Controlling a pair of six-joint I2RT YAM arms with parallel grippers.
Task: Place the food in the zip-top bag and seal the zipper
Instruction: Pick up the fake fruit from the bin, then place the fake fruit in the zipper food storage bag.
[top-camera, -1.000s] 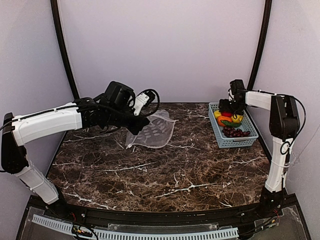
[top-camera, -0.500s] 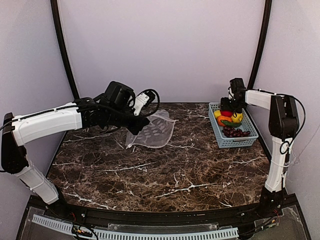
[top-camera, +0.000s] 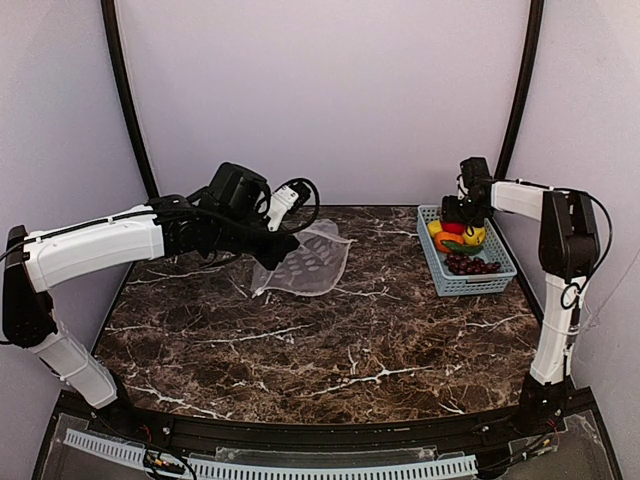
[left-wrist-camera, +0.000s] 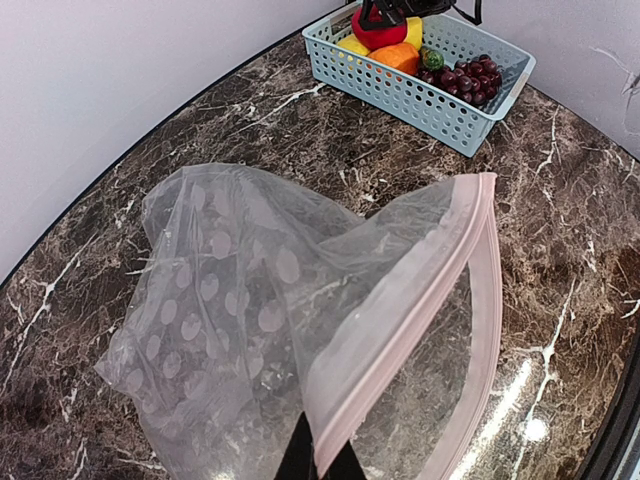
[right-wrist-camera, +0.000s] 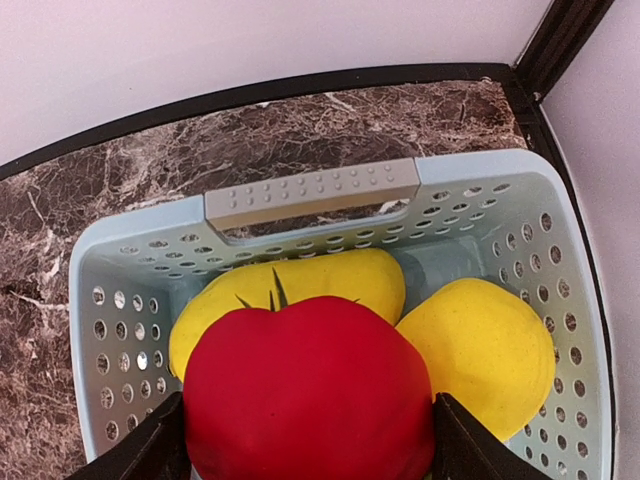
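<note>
Two grippers are busy. The left gripper (left-wrist-camera: 322, 460) is pinched tight on the zipper (left-wrist-camera: 420, 290) of the zip-top bag (left-wrist-camera: 240, 300), holding that edge up with the mouth gaping. The rest of the bag slumps on the desk (top-camera: 330, 340), back and left of centre. On the right, the right gripper (right-wrist-camera: 308, 450) has its fingers pressed to both sides of the red tomato (right-wrist-camera: 305, 390). The tomato sits atop two yellow pieces (right-wrist-camera: 480, 350) in the light-blue basket (right-wrist-camera: 310, 195).
</note>
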